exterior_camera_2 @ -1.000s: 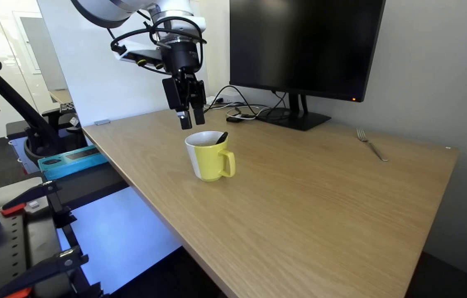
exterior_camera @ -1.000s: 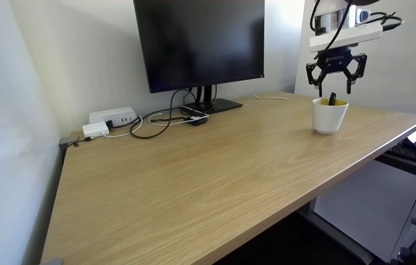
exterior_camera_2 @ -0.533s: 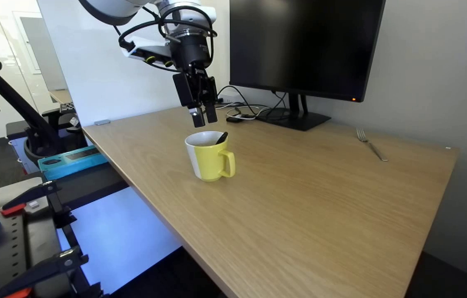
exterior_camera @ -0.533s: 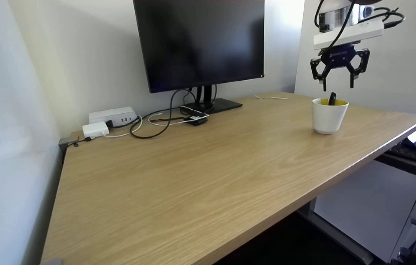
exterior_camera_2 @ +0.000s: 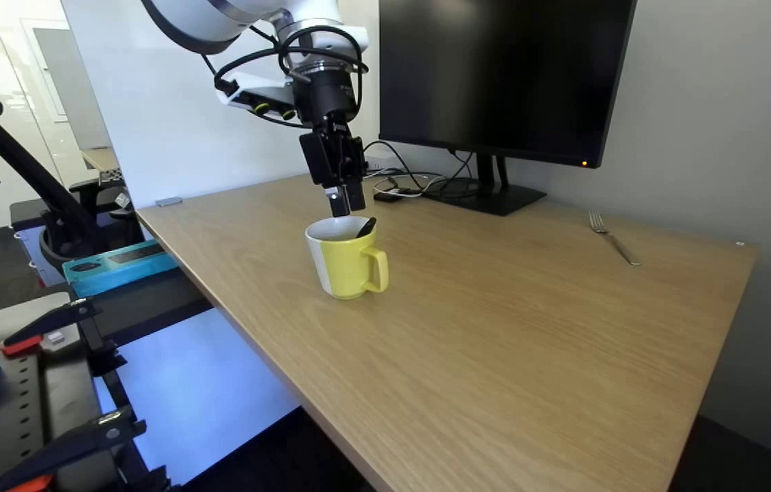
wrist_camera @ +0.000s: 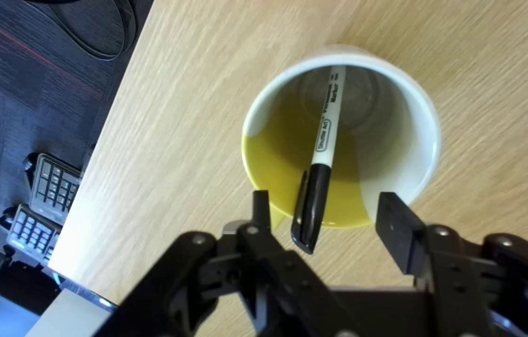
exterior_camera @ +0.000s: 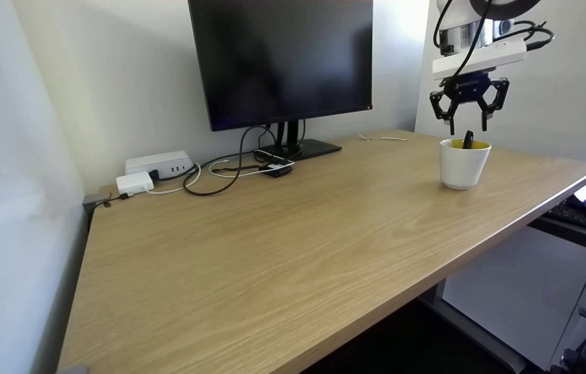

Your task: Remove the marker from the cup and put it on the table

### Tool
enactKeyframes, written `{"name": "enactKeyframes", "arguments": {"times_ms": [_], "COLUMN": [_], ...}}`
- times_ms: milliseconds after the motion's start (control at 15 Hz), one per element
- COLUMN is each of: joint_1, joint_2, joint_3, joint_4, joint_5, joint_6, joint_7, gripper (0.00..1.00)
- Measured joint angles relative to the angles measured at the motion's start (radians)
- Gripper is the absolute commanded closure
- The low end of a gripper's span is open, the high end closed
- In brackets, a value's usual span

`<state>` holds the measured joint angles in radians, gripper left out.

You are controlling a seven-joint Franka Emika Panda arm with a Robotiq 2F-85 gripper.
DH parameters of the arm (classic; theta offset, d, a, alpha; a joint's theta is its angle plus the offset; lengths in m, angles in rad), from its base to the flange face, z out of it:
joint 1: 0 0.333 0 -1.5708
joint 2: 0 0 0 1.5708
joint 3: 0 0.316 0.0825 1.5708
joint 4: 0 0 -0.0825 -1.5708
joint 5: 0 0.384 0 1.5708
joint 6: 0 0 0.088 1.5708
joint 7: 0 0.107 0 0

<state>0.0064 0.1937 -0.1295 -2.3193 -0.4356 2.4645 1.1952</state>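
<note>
The cup (exterior_camera: 461,169) stands upright on the wood-grain table (exterior_camera: 272,249). It looks white there; in an exterior view it shows a yellow side with a yellow handle (exterior_camera_2: 377,270). The marker (wrist_camera: 327,140) leans inside the cup, white body down, black capped end past the rim. Its black end also shows in both exterior views (exterior_camera: 468,139) (exterior_camera_2: 367,227). My gripper (exterior_camera: 468,126) is open and empty, pointing down just above the cup. In the wrist view the fingers (wrist_camera: 324,206) appear on either side of the black cap, touching nothing that I can see.
A monitor (exterior_camera: 287,62) stands at the table's back. Cables (exterior_camera: 241,166) and white boxes (exterior_camera: 160,163) lie beside it. A fork (exterior_camera_2: 612,238) lies on the table. The table's front edge (exterior_camera_2: 269,369) runs near the cup.
My gripper rose slightly, then came down again. It has shifted right in an exterior view, and its fingers look somewhat closer together. The cup and marker have not moved.
</note>
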Motion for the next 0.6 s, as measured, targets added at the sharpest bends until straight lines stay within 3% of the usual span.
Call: {"name": "enactKeyframes", "arguments": {"times_ms": [133, 600], "joint_1": [0.003, 0.010], "joint_2": [0.007, 0.039], "joint_3": [0.000, 0.000], "joint_4": [0.005, 0.011], "joint_5": [0.000, 0.000], "joint_6": [0.000, 0.000], "joint_7": [0.000, 0.000], "gripper": [0.50, 0.47]}}
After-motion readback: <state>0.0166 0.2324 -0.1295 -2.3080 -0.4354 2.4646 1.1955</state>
